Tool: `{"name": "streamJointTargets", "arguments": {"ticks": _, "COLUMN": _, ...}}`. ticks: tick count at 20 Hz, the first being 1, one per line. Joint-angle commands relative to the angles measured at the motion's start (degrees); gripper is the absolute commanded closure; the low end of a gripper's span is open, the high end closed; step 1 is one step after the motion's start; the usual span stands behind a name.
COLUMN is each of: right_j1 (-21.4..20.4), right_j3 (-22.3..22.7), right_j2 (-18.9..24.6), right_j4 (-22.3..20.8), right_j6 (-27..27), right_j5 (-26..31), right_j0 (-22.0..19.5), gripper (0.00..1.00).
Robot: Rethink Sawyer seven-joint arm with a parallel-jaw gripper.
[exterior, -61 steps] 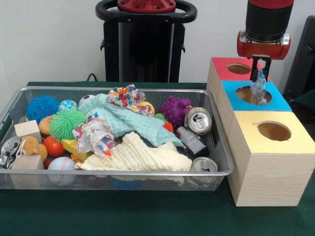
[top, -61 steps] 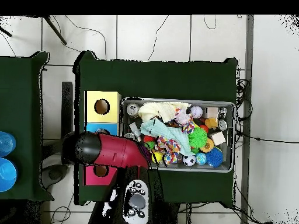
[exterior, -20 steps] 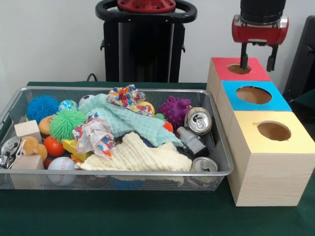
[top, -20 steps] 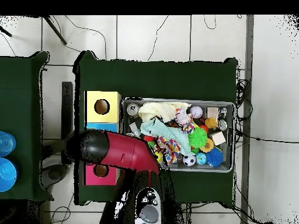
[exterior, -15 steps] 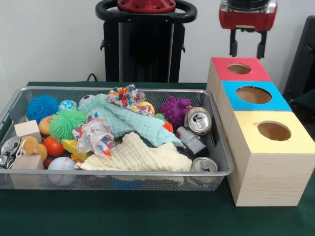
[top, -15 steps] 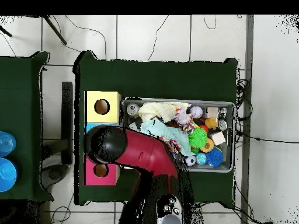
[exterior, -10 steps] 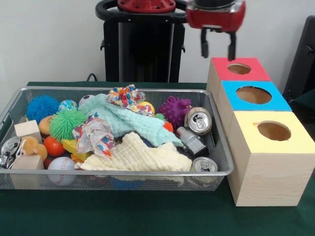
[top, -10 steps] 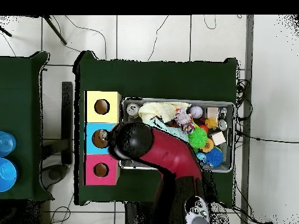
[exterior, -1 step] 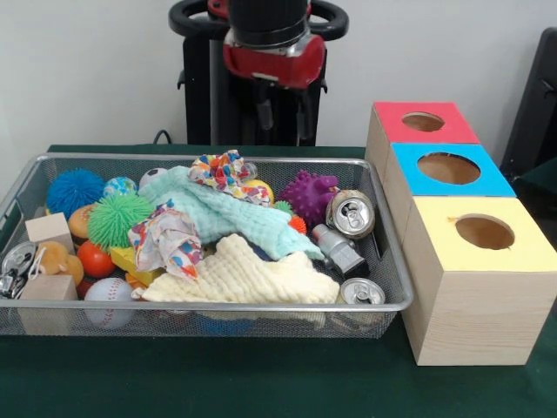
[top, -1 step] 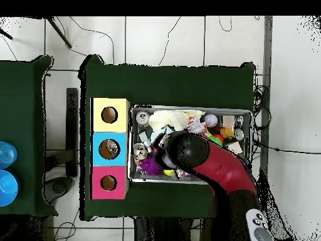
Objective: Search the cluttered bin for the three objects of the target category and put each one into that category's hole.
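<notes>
In the front view you see the tool (exterior, -1 step: 281, 113) at the upper centre of the frame, hanging above the far rim of the wire bin (exterior, -1 step: 383, 300). Its two dark fingers (exterior, -1 step: 265, 113) stand apart with nothing between them, so the tool is open and empty.

The bin fills the left and centre of the frame on the green tabletop (exterior, -1 step: 261, 383). Among its contents you can pick out a mint cloth (exterior, -1 step: 222, 216), a cream cloth (exterior, -1 step: 248, 277), a purple spiky ball (exterior, -1 step: 311, 194), a green spiky ball (exterior, -1 step: 117, 218), a blue spiky ball (exterior, -1 step: 74, 189), a baseball (exterior, -1 step: 109, 296) and two drink cans: one can (exterior, -1 step: 351, 213) beside the purple ball, another can (exterior, -1 step: 362, 293) at the bin's lower right corner.

At the right of the frame stand three boxes in a row, each with a round hole on top: a red box (exterior, -1 step: 418, 131), a blue box (exterior, -1 step: 448, 178) and a yellow box (exterior, -1 step: 479, 261).

In the overhead view the red arm (top, -1 step: 219, 166) covers the lower part of the bin, and a small pale thing, too small to identify, lies inside the blue box's hole (top, -1 step: 109, 149).
</notes>
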Motion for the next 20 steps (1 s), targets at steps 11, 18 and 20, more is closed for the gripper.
{"name": "streamJointTargets", "arguments": {"ticks": 11, "right_j1": 8.6, "right_j3": 3.0, "right_j2": 12.9, "right_j4": -11.7, "right_j6": -6.4, "right_j5": -8.5, "right_j0": -7.0, "gripper": 0.0}}
{"name": "streamJointTargets", "arguments": {"ticks": 18, "right_j1": 11.0, "right_j3": 1.2, "right_j2": 15.7, "right_j4": -14.2, "right_j6": -6.3, "right_j5": -7.3, "right_j0": -10.8, "gripper": 0.0}}
{"name": "streamJointTargets", "arguments": {"ticks": 20, "right_j1": 11.0, "right_j3": 0.3, "right_j2": 16.0, "right_j4": -14.5, "right_j6": -6.3, "right_j5": -5.9, "right_j0": -11.2, "gripper": 0.0}}
